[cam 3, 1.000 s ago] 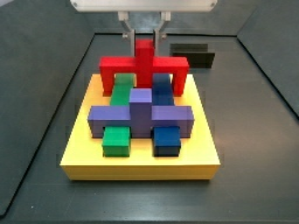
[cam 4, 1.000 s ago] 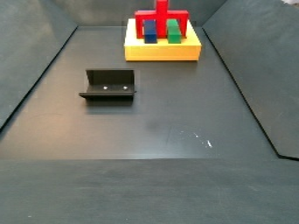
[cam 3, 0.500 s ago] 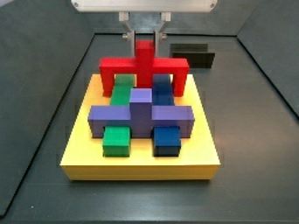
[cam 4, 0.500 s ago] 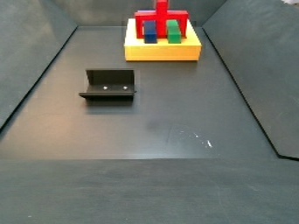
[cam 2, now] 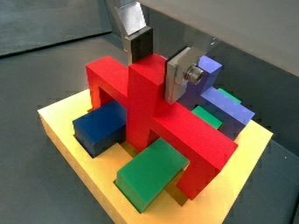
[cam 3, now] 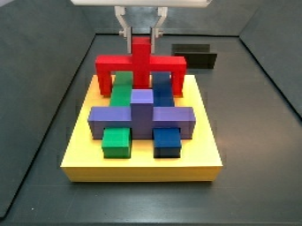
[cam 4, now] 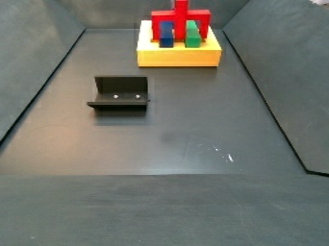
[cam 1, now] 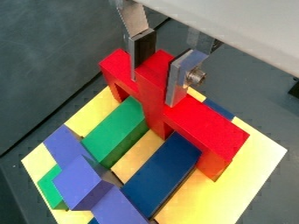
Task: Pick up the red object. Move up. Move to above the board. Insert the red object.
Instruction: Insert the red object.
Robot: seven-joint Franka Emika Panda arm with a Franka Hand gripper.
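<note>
I find no legible text, label, brand, number or sign in any view: none on the glossy red cross-like block, the thick yellow slotted board or the dark L-shaped fixture. The two-finger gripper, at the red block's upright stem above the board, carries no marking I can read either
</note>
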